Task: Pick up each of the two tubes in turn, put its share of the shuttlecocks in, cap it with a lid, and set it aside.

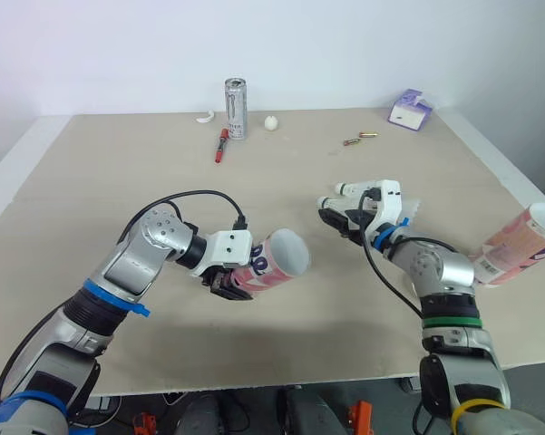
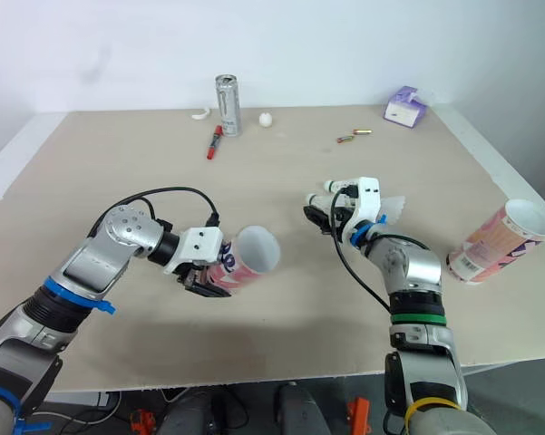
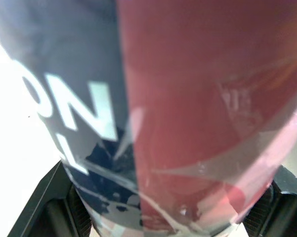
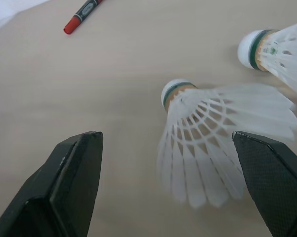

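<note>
Item one, on your left: the left gripper (image 1: 228,281), fingers clamped on the lower body of a pink and dark-blue tube (image 1: 277,258). You hold the tube off the table (image 1: 91,190), tilted, with its open white-rimmed mouth pointing up and toward the robot's right; the left wrist view has its printed wall pressed between both black fingers (image 3: 52,210). Item two, far side of the table, left of centre: a small white curved piece (image 1: 205,116), too small to identify, perhaps a lid. Item three, just beside it: a red and black marker (image 1: 220,145), lying flat. Item four: a silver drinks can (image 1: 235,109), upright, just behind the marker's far end. Item five: a small white ball (image 1: 271,122), near the can on its right. Item six, centre right: your right gripper (image 1: 341,217), low over the table, fingers spread wide and holding nothing. Item seven: a white shuttlecock (image 4: 212,148) lying on its side between those open fingers, cork toward the marker, with a second shuttlecock (image 4: 274,49) just beyond it. Item eight, far side: two small brass-coloured pieces (image 1: 360,138), close together. Item nine: a purple and white box (image 1: 409,111) near the far right corner. Item ten, right edge of the table: the second tube (image 1: 521,243), pink, standing upright with its open mouth up, well apart from both grippers.
</note>
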{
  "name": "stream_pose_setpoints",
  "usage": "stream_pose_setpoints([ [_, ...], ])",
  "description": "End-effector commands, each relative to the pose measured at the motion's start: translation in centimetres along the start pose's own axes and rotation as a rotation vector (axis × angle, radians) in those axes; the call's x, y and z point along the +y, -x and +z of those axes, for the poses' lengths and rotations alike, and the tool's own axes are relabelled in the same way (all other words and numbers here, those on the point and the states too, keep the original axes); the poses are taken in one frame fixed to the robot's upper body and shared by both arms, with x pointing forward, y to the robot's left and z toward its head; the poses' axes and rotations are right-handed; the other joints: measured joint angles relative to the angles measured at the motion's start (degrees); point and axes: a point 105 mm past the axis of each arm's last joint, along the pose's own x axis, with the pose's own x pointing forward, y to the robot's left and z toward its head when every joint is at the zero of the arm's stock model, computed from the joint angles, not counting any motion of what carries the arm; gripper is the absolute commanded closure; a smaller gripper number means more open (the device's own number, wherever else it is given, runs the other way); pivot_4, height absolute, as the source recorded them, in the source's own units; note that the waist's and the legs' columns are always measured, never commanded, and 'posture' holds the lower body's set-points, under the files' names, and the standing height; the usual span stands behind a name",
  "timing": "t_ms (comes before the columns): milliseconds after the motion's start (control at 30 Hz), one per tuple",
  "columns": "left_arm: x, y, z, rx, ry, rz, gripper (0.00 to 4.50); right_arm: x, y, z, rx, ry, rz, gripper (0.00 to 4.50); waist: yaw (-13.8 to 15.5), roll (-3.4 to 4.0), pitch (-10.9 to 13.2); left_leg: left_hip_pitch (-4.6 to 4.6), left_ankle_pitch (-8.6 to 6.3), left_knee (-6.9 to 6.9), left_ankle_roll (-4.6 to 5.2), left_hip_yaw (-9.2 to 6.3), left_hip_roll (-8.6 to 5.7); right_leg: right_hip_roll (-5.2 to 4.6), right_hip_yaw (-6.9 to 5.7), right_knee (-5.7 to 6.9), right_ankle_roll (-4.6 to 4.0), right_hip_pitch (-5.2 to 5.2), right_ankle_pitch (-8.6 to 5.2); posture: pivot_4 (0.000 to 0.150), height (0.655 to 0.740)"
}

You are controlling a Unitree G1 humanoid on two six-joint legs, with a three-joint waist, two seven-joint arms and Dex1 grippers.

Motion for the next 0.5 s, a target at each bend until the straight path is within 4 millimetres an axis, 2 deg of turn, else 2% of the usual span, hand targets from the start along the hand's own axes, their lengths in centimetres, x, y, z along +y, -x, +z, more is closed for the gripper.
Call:
stream_pose_setpoints([
  [33, -1.0, -0.8, -0.9, 0.020, 0.040, -0.042, 1.06, 0.4, -0.6, 1.8, -0.048, 0.036, 0.009, 0.00, 0.0, 0.00, 0.0, 0.00, 0.00, 0.00, 0.00, 0.00, -0.01, 0.00, 0.01, 0.00, 0.01, 0.00, 0.00, 0.150, 0.7400],
  [133, -1.0, -0.8, -0.8, 0.017, 0.045, -0.039, 1.14, 0.2, -0.9, 1.9, -0.047, 0.049, -0.006, 0.87, 0.0, 0.00, 0.0, -0.01, -0.01, -0.01, 0.02, 0.03, -0.02, -0.02, 0.06, 0.00, 0.01, 0.00, -0.01, 0.150, 0.7400],
  [167, -1.1, -0.8, -0.8, 0.015, 0.048, -0.039, 1.14, 0.3, -1.0, 1.8, -0.042, 0.061, -0.003, 1.49, 0.0, 0.00, 0.0, -0.01, -0.02, -0.01, 0.02, 0.04, -0.03, -0.03, 0.06, 0.00, 0.02, 0.00, -0.01, 0.150, 0.7400],
  [233, -1.1, -0.9, -0.8, 0.012, 0.056, -0.037, 1.14, 0.4, -1.1, 1.6, -0.032, 0.083, 0.000, 2.05, 0.0, 0.00, 0.0, -0.01, -0.02, -0.01, 0.02, 0.05, -0.04, -0.05, 0.08, 0.00, 0.02, 0.00, -0.01, 0.150, 0.7400],
  [333, -1.1, -0.9, -0.9, 0.012, 0.062, -0.037, 1.14, 0.6, -1.3, 1.4, -0.020, 0.103, 0.005, 3.32, 0.0, 0.00, 0.0, 0.00, -0.02, -0.01, 0.02, 0.09, -0.04, -0.05, 0.11, 0.00, 0.05, -0.01, -0.01, 0.150, 0.7400],
  [433, -1.1, -1.0, -0.9, 0.011, 0.064, -0.039, 1.14, 1.0, -1.3, 1.5, -0.019, 0.111, 0.018, 4.40, 0.0, 0.00, 0.0, 0.00, -0.02, -0.01, 0.02, 0.08, -0.04, -0.04, 0.11, 0.00, 0.05, 0.00, -0.01, 0.150, 0.7400],
  [500, -1.2, -1.2, -0.9, 0.011, 0.065, -0.041, 1.14, 1.3, -1.3, 1.6, -0.022, 0.125, 0.030, 4.46, 0.0, 0.00, 0.0, 0.00, -0.02, -0.01, 0.02, 0.09, -0.04, -0.04, 0.11, 0.00, 0.05, 0.00, -0.01, 0.150, 0.7400],
])
